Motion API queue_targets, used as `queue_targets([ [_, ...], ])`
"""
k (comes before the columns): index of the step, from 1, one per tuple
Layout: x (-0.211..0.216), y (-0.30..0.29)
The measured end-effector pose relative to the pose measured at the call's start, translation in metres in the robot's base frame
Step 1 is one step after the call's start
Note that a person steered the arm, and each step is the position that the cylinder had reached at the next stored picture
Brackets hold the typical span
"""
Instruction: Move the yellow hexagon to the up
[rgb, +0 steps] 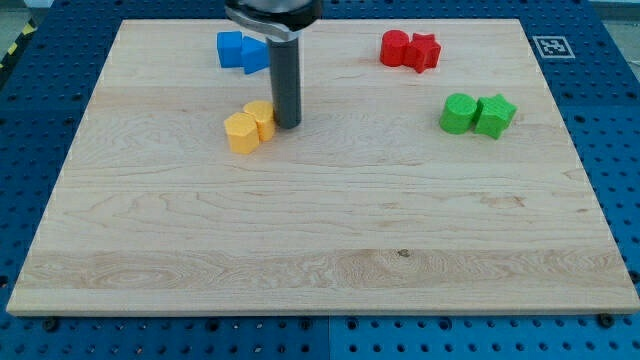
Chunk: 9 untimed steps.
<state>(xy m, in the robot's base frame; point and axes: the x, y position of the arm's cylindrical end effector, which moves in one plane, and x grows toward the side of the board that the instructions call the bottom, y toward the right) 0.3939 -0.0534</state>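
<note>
Two yellow blocks touch each other left of the board's middle. The lower-left one (241, 132) looks like a hexagon. The upper-right one (261, 116) is partly hidden and I cannot make out its shape. My rod comes down from the view's top. My tip (288, 125) rests on the board just to the right of the upper-right yellow block, touching it or nearly so.
Two blue blocks (243, 50) sit at the top left, partly behind the rod. Two red blocks (410, 49) sit at the top right. A green cylinder (459, 113) and a second green block (494, 115) sit at the right. A fiducial marker (548, 45) is at the board's top-right corner.
</note>
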Motion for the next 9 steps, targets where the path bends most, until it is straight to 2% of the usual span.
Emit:
queue_targets([
  [3,0.005,-0.004],
  [5,0.037,-0.003],
  [6,0.052,-0.027],
  [7,0.053,-0.058],
  [9,0.035,-0.073],
])
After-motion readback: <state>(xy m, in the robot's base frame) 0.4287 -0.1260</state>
